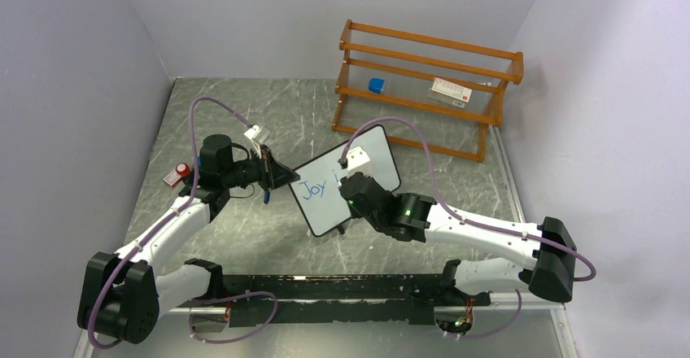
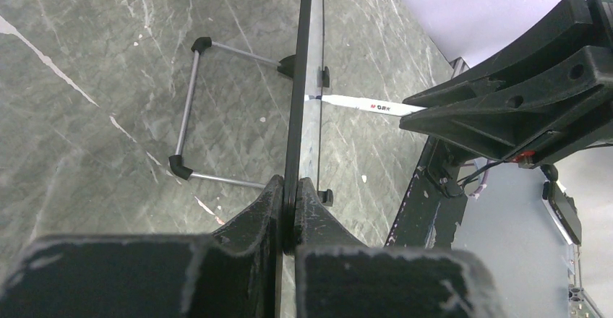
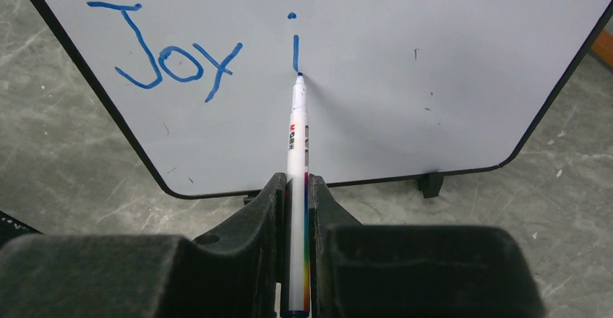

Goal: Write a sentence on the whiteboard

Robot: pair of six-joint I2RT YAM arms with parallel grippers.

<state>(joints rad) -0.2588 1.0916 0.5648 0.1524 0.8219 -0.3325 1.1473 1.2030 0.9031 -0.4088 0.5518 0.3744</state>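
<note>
Top external view: the whiteboard (image 1: 325,210) stands tilted near the middle of the table (image 1: 244,114), its far corner right by the orange rack (image 1: 431,39) at the far right corner. The left gripper (image 1: 281,175) reaches in level from the left edge, likely to brace the board against pen pressure. Left wrist view: its jaws are clamped on the frame, seen edge-on (wire feet (image 2: 189,101) behind). Right wrist view: the right gripper (image 3: 296,188), wrist bent toward the board, pinches a blue marker (image 3: 297,126) lengthwise, its tip touching the "i" after "Joy". The sentence (image 3: 173,58) looks barely begun.
</note>
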